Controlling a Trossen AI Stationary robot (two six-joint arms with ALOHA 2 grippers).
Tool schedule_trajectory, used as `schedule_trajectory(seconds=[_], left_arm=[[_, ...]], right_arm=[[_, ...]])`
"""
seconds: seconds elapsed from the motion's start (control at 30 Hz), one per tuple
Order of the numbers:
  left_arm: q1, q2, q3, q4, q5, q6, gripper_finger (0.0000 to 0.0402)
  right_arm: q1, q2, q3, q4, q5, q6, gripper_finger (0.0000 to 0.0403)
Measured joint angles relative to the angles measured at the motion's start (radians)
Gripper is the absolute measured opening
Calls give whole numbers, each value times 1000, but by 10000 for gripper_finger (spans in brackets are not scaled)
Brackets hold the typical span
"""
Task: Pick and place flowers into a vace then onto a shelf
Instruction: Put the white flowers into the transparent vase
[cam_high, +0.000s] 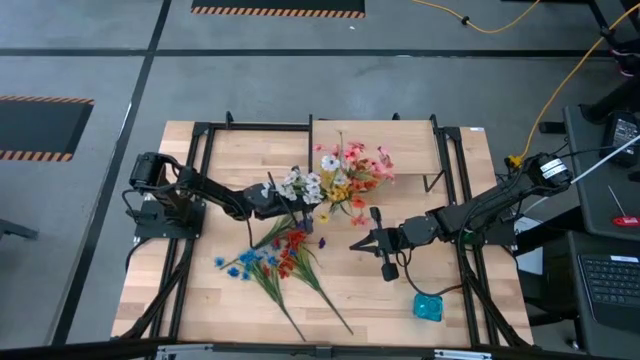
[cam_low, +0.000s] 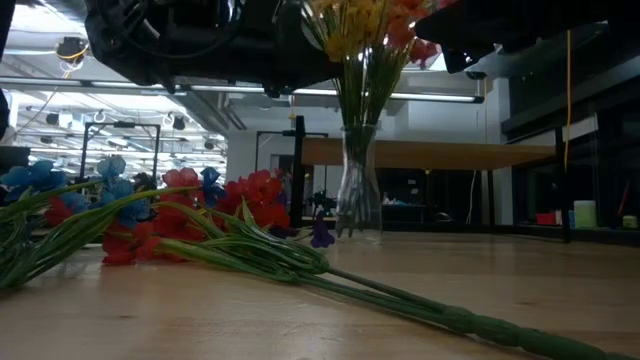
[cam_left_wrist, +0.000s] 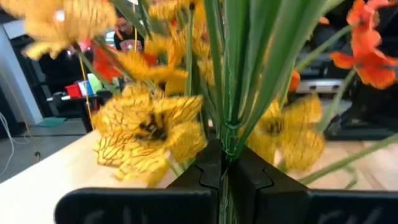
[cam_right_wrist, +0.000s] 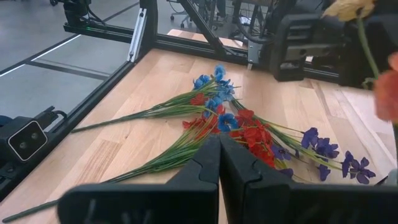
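While the left gripper sits just beside the vase, its fingers are pinched tight on a bundle of thin green stems; yellow blooms and orange ones fill the left wrist view, right above the fingers.

Containers: one clear glass vase, upright on the table, mid-board. It holds a bunch of pink, orange, yellow and white blooms; stems visible through the glass in the low view. White cluster is at the left gripper's end of the bunch.

Loose flowers lie flat on the table in front of the vase: red and blue blooms, stems fanning toward the near edge. A few purple blooms lie beside the red ones. Can't count individual sprays, they overlap.

Right gripper hovers right of the loose pile, fingers closed together, nothing between them.

Shelf: one, at the far side of the table, behind the vase. Can't tell if anything rests on it.

One small teal object near the right front corner.
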Motion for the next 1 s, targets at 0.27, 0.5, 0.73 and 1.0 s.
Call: schedule_trajectory(seconds=[0.27,0.5,0.73,1.0], left_arm=[[0,0,0,-67,0,-7,8],[22,0,0,-100,1,-31,8],[32,0,0,-162,1,-53,8],[32,0,0,-163,-1,-50,44]], right_arm=[[0,0,0,0,0,0,3],[0,0,0,0,0,0,3],[0,0,0,0,0,0,3],[0,0,0,-1,0,0,3]])
